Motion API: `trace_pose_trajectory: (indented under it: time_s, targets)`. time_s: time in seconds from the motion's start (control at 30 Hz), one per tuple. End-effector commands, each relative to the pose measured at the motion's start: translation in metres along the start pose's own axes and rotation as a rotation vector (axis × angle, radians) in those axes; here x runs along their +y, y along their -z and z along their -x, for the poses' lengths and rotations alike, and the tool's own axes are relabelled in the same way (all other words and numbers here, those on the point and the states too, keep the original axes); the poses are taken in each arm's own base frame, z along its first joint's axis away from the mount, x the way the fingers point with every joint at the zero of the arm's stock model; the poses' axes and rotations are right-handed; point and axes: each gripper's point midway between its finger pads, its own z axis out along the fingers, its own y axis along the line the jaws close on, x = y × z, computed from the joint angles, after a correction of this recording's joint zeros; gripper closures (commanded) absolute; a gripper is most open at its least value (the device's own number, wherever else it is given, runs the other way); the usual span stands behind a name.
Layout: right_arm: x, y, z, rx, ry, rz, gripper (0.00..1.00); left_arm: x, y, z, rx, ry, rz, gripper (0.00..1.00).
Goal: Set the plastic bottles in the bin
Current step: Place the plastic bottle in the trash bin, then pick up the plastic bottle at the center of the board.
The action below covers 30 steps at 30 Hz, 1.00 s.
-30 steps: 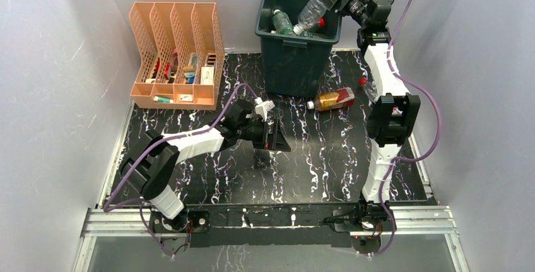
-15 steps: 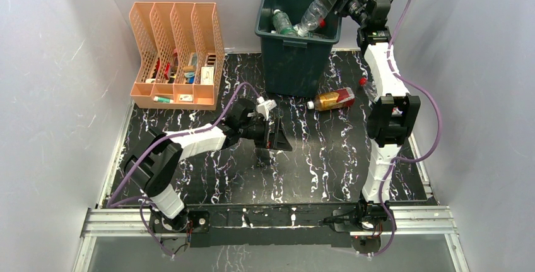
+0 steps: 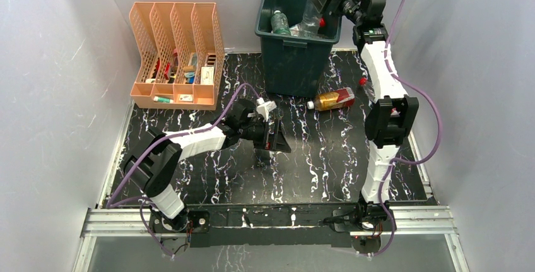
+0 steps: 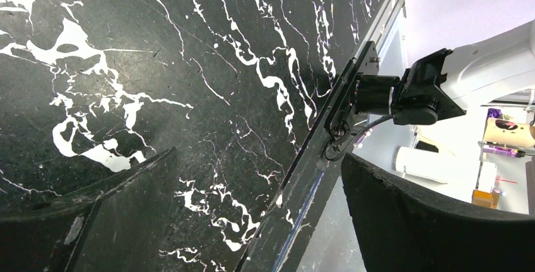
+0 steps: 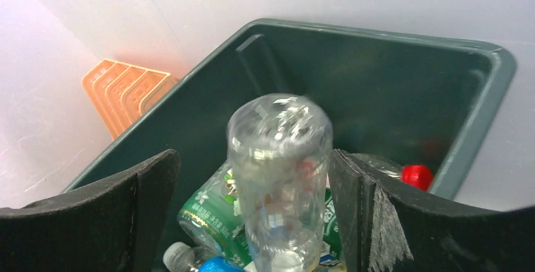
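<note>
Bin (image 3: 296,64): dark green plastic, smooth, a dull sheen is seen; at 12 o'clock on the table.
Clear bottle (image 5: 279,158): thin transparent plastic, glossy.
Green-label bottle (image 5: 211,212): clear plastic, wrapped in shiny printed film.
Table (image 3: 328,158): black, white-veined marble pattern, smooth, faintly scuffed.
File organizer (image 3: 176,38): peach plastic, matt; at 10 o'clock.
Right gripper (image 5: 252,155): fingers (image 5: 410,221) are black, matt, grainy-edged.
Rail (image 3: 113,223): bare grey metal; at 6 o'clock.

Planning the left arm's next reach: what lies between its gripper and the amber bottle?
Only bare tabletop, per the top view, between left gripper and amber bottle.
</note>
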Motion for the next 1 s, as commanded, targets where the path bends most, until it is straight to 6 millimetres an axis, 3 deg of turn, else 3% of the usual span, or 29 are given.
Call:
trace_pose_trajectory:
  time_s: [0.0, 0.23, 0.37, 0.47, 0.57, 0.67, 0.83, 0.9, 0.97]
  targets:
    - [0.034, 0.013, 0.012, 0.014, -0.009, 0.006, 0.02, -0.024, 0.012, 0.017, -0.037, -0.076, -0.026, 0.02]
    - [0.077, 0.059, 0.085, -0.118, -0.031, -0.052, 0.02, -0.028, 0.022, 0.017, -0.045, -0.086, -0.007, 0.02]
    - [0.095, 0.107, 0.114, -0.195, -0.023, -0.143, 0.02, -0.029, 0.032, 0.013, -0.054, -0.099, 0.017, 0.02]
    - [0.097, 0.145, 0.125, -0.25, -0.013, -0.247, 0.02, -0.032, 0.037, 0.011, -0.06, -0.1, 0.017, 0.02]
    - [0.089, 0.173, 0.128, -0.271, -0.015, -0.365, 0.02, -0.035, 0.041, 0.01, -0.065, -0.095, 0.014, 0.02]
    - [0.079, 0.186, 0.121, -0.244, -0.033, -0.434, 0.02, -0.037, 0.044, 0.007, -0.067, -0.086, 0.012, 0.02]
    - [0.044, 0.202, 0.074, -0.139, -0.103, -0.601, 0.02, -0.037, 0.049, 0.003, -0.065, -0.079, 0.025, 0.02]
    - [0.027, 0.214, 0.051, -0.108, -0.121, -0.681, 0.02, -0.037, 0.051, 0.002, -0.068, -0.077, 0.026, 0.02]
    - [0.018, 0.23, 0.042, -0.115, -0.132, -0.744, 0.02, -0.038, 0.051, 0.002, -0.066, -0.078, 0.024, 0.02]
